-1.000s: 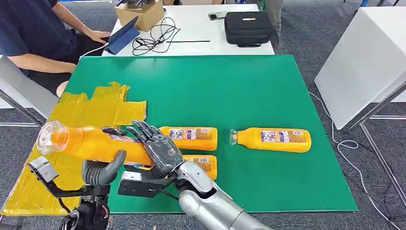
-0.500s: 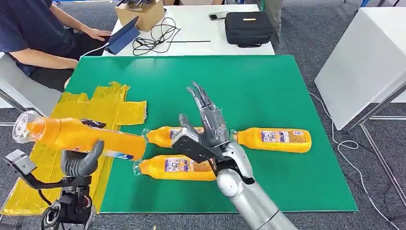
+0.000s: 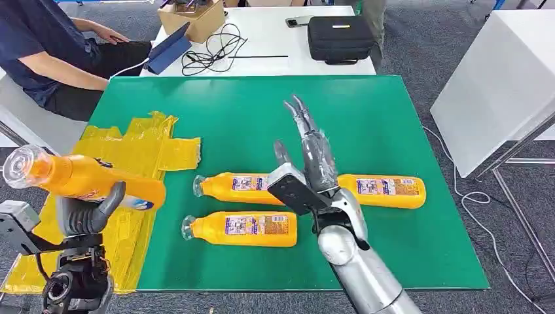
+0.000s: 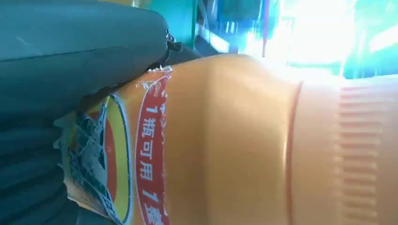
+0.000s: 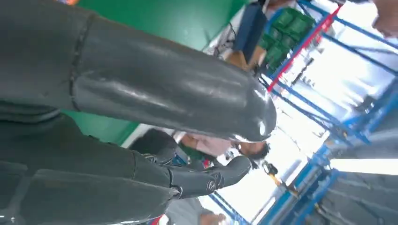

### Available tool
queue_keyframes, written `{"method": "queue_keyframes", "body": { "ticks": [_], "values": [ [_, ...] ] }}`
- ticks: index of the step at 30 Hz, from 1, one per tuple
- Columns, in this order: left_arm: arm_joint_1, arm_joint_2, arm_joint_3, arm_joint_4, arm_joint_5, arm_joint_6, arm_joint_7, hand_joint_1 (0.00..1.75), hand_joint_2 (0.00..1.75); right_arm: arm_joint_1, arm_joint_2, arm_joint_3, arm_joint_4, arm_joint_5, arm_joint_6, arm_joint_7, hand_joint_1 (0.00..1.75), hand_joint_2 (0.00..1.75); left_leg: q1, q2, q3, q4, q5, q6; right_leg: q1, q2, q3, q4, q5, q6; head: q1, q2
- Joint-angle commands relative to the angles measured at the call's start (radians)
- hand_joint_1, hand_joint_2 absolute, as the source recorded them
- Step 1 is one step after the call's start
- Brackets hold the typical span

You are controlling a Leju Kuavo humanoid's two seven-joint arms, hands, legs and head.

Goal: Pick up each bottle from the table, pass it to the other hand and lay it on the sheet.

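Step in hand: laying-down. The left hand (image 3: 88,212) grips an orange plastic bottle with a clear cap (image 3: 85,183), held aloft over the near part of the crumpled yellow plastic sheet (image 3: 124,154) on the green table (image 3: 262,118). Bottle tilts, cap end up and outward, base toward the table's middle. Thumb wraps the underside; the fingers behind the label are mostly hidden, so the firmness of the grip is hard to judge.

Next move, as judged: lower the bottle flat onto the sheet, then let go.

The right hand (image 3: 307,163) stands raised above the table, fingers straight and apart, holding nothing, palm edge-on.

Three more orange bottles lie on their sides on the green surface: one (image 3: 235,188) near the sheet, one (image 3: 241,229) nearer the robot, one (image 3: 386,190) partly behind the right hand.
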Motion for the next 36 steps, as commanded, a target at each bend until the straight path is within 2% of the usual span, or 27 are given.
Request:
{"method": "queue_keyframes", "body": {
  "ticks": [1, 3, 5, 9, 14, 16, 17, 18, 20, 26, 29, 33, 36],
  "values": [
    [-0.236, 0.029, 0.073, 0.308, -1.059, 0.579, 0.065, 1.75, 1.75, 0.009, -0.102, -0.049, -0.039, -0.061, 0.02, -0.058, 0.0, 0.0, 0.0, -0.006, 0.002, -0.001, 0.001, 0.0, 0.0, -0.007, 0.004, -0.002, -0.001, 0.001, 0.0, 0.0],
    [-0.272, 0.004, 0.094, 0.365, -1.232, 0.579, 0.114, 1.75, 1.75, 0.003, -0.106, -0.041, -0.047, -0.06, 0.02, -0.059, 0.0, 0.0, 0.0, -0.005, 0.003, -0.001, 0.001, 0.0, 0.0, -0.006, 0.004, -0.002, -0.001, 0.001, 0.0, 0.0],
    [-0.295, -0.032, 0.126, 0.415, -1.366, 0.579, 0.115, 1.75, 1.75, 0.009, -0.114, -0.043, -0.066, -0.065, 0.027, -0.052, 0.0, 0.0, -0.001, -0.011, 0.004, -0.002, 0.002, 0.0, -0.002, -0.011, 0.007, -0.002, -0.001, 0.002, 0.0, 0.0],
    [-0.295, -0.032, 0.126, 0.415, -1.366, 0.579, 0.115, 1.75, 1.75, 0.009, -0.114, -0.043, -0.066, -0.065, 0.027, -0.052, 0.0, 0.0, 0.0, -0.003, 0.002, -0.001, 0.001, 0.0, -0.001, -0.004, 0.004, -0.001, 0.001, 0.0, 0.0, 0.0],
    [-0.286, -0.042, 0.139, 0.422, -1.407, 0.579, 0.105, 1.75, 1.75, 0.019, -0.12, -0.048, -0.074, -0.066, 0.027, -0.053, 0.0, 0.0, 0.0, -0.002, 0.003, 0.0, 0.001, 0.0, 0.0, -0.004, 0.004, -0.001, 0.001, -0.001, 0.0, 0.0],
    [-0.295, -0.059, 0.135, 0.456, -1.447, 0.579, 0.114, 1.75, 1.75, 0.038, -0.13, -0.05, -0.102, -0.073, 0.039, -0.042, 0.0, 0.0, 0.0, -0.002, 0.004, -0.001, 0.001, 0.0, 0.0, -0.005, 0.005, -0.002, 0.001, -0.001, 0.0, 0.0],
    [-0.302, -0.027, 0.115, 0.52, -1.485, 0.579, 0.124, 1.75, 1.75, 0.038, -0.136, -0.057, -0.091, -0.067, 0.037, -0.049, 0.0, 0.0, 0.0, -0.002, 0.002, -0.001, 0.001, 0.0, 0.0, -0.004, 0.003, -0.001, 0.001, -0.001, 0.0, 0.0],
    [-0.302, -0.027, 0.115, 0.52, -1.485, 0.579, 0.124, 1.75, 1.75, 0.038, -0.136, -0.057, -0.091, -0.067, 0.037, -0.049, 0.0, 0.0, 0.0, -0.003, 0.004, -0.001, 0.001, 0.0, 0.0, -0.006, 0.005, -0.002, 0.001, -0.001, 0.0, 0.0],
    [-0.343, -0.055, 0.135, 0.626, -1.533, 0.579, 0.09, 1.75, 1.75, 0.072, -0.156, -0.082, -0.115, -0.061, 0.036, -0.074, 0.0, 0.0, 0.0, -0.003, 0.004, -0.001, 0.001, 0.0, -0.001, -0.006, 0.005, -0.002, 0.001, -0.001, 0.0, 0.0],
    [-0.42, -0.021, -0.001, 0.816, -1.609, 0.579, 0.189, 1.75, 1.75, 0.118, -0.213, -0.094, -0.138, -0.076, 0.044, -0.092, 0.0, 0.0, 0.0, -0.009, 0.004, -0.001, 0.002, 0.001, 0.0, -0.011, 0.007, -0.003, 0.001, 0.0, 0.0, 0.0],
    [-0.429, -0.016, -0.061, 0.897, -1.627, 0.579, 0.223, 1.75, 1.75, 0.181, -0.256, -0.099, -0.161, -0.097, 0.025, -0.138, 0.0, 0.0, -0.001, -0.009, 0.004, -0.002, 0.002, 0.001, -0.001, -0.011, 0.007, -0.003, 0.0, 0.0, 0.0, 0.0],
    [-0.436, -0.026, -0.107, 0.946, -1.665, 0.579, 0.268, 1.75, 1.75, 0.198, -0.248, -0.099, -0.2, -0.082, 0.031, -0.128, 0.0, 0.0, 0.0, -0.009, 0.005, -0.001, 0.001, 0.001, -0.001, -0.011, 0.009, -0.004, -0.001, 0.0, 0.0, 0.0],
    [-0.466, -0.022, -0.154, 1.028, -1.677, 0.579, 0.3, 1.75, 1.75, 0.21, -0.253, -0.103, -0.219, -0.069, 0.036, -0.117, 0.0, 0.0, 0.0, -0.005, 0.002, 0.002, 0.0, 0.0, 0.0, -0.006, 0.003, 0.0, 0.0, -0.001, 0.0, 0.0]
  ]
}}
